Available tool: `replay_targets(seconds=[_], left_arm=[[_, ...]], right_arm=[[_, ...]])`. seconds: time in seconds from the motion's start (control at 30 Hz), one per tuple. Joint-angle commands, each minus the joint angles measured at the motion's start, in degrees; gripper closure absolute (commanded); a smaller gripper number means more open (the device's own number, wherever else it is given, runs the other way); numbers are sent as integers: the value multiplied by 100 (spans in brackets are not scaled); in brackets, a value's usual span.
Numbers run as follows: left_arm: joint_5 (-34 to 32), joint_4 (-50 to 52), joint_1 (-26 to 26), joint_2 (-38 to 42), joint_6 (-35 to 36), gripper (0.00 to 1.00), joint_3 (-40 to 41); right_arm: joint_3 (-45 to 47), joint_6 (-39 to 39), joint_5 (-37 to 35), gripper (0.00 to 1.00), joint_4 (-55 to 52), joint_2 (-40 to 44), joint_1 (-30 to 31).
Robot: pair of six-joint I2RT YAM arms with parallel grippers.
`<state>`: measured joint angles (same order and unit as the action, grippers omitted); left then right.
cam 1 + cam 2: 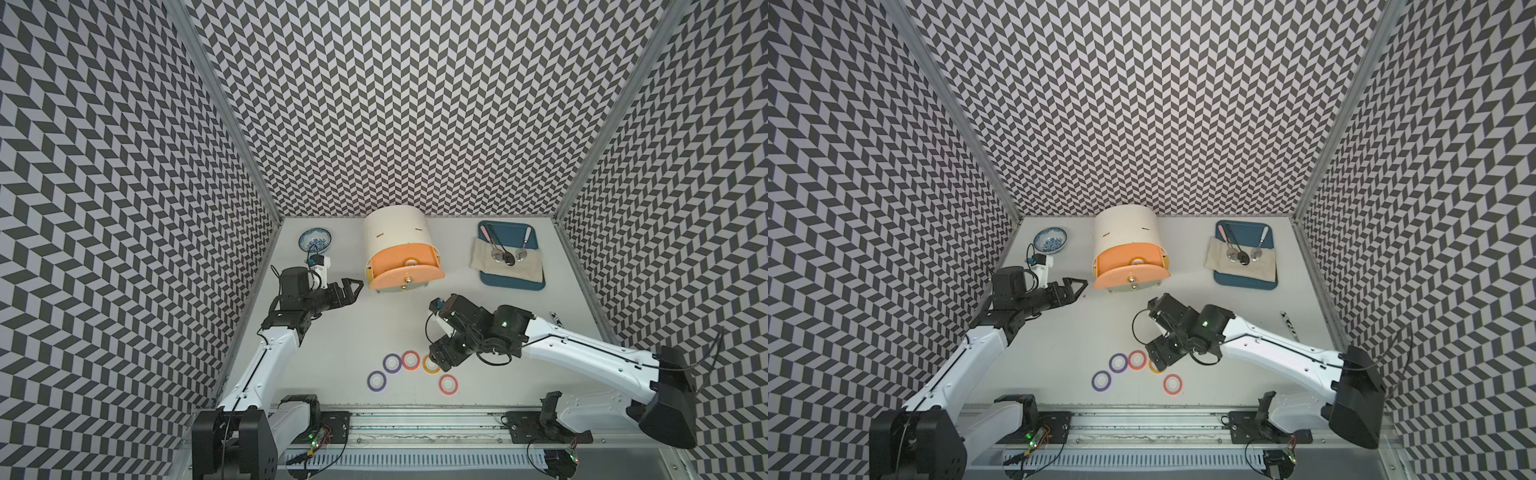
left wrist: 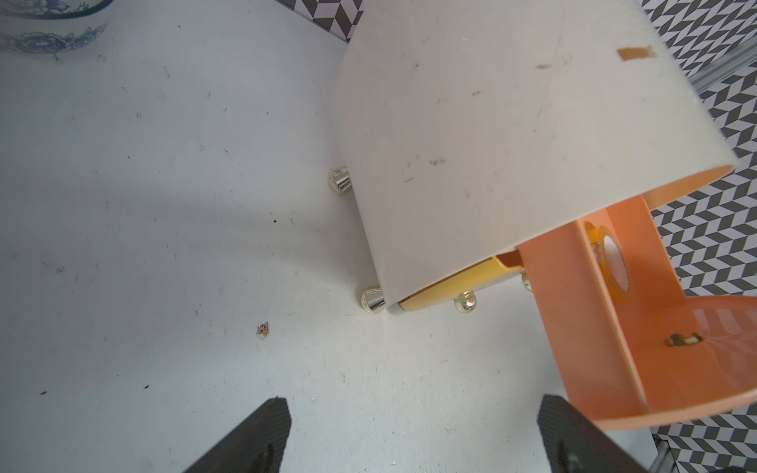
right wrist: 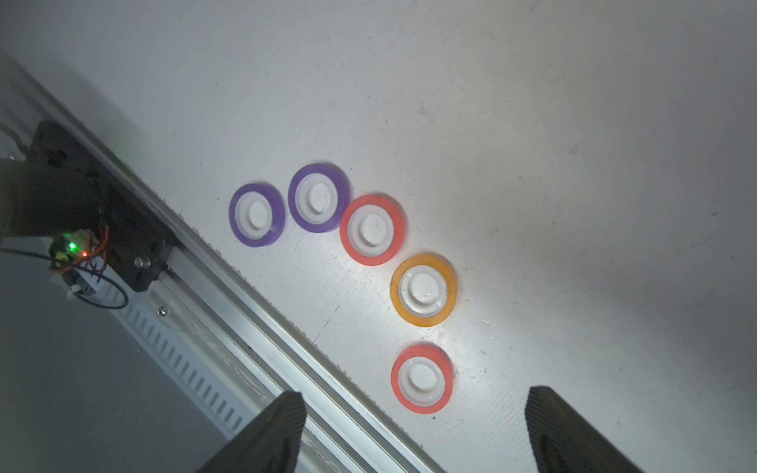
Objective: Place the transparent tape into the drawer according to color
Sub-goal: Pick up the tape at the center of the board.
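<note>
Logged one stowed orange-yellow ring (image 1: 410, 262) lying in the pulled-out peach drawer (image 1: 405, 277) of the cabinet (image 1: 395, 232). Counted five more flat on the table in front of the cabinet: two purple rings (image 1: 392, 363), two red-pink rings (image 1: 448, 384) and a loose orange-yellow ring (image 3: 423, 289). Found right gripper (image 3: 413, 426) poised over that loose ring, jaws apart and empty, and left gripper (image 1: 353, 287) just beside the cabinet, jaws wide, empty; judged one of six done, yellow drawer (image 2: 450, 282) not yet opened.

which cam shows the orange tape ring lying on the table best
The right wrist view: the orange tape ring lies whole, white core clear. In both top views it is small and partly hidden. The left wrist view misses it.
</note>
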<state>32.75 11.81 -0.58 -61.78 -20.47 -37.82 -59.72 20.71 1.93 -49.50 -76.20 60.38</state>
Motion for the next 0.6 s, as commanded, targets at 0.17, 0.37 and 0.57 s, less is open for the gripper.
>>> replay_targets(seconds=[0.17, 0.37, 0.57], left_arm=[[-188, 203, -39, -37, 95, 0, 54], [-296, 264, -47, -27, 140, 0, 78], [-296, 252, -48, -45, 147, 0, 91]], right_arm=[[-4, -78, -319, 18, 365, -576, 585], [-80, -202, -553, 27, 393, -1074, 840], [-343, -369, -847, 34, 192, -1667, 1019]])
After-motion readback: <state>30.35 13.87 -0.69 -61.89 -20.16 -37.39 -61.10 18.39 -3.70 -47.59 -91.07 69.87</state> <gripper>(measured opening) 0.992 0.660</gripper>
